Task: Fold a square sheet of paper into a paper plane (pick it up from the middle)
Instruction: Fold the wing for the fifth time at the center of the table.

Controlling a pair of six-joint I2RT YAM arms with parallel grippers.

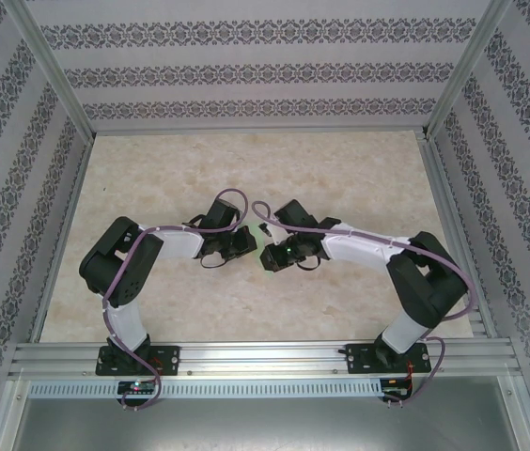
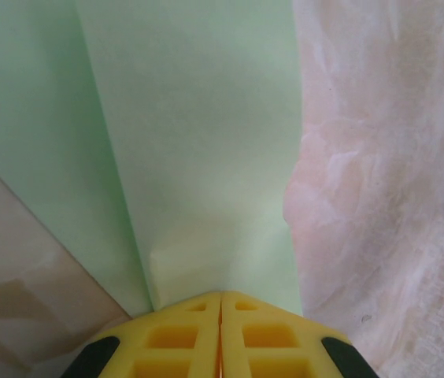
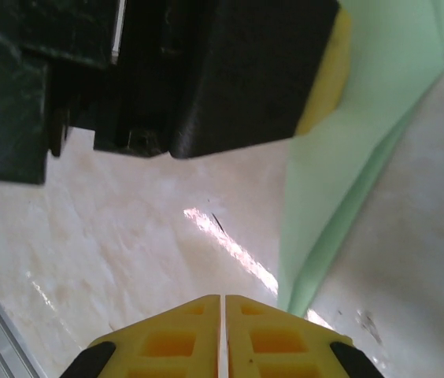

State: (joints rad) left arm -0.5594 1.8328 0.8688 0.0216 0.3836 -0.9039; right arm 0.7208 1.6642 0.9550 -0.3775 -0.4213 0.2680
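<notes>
Left gripper (image 2: pixel 220 301): fingers together, clamped on the near edge of the sheet of paper (image 2: pixel 206 157). The sheet is partly folded, layers overlapping, and runs straight ahead toward frame top, with the crease slanting to upper left. Right gripper (image 3: pixel 222 303): fingers together, nothing seen between them. In its view the sheet's long axis runs from just right of the tips to upper right. Both grippers meet at the middle of the table (image 1: pixel 359 169). Judgement: the left arm has the paper, and its black body overhangs the right's approach.
</notes>
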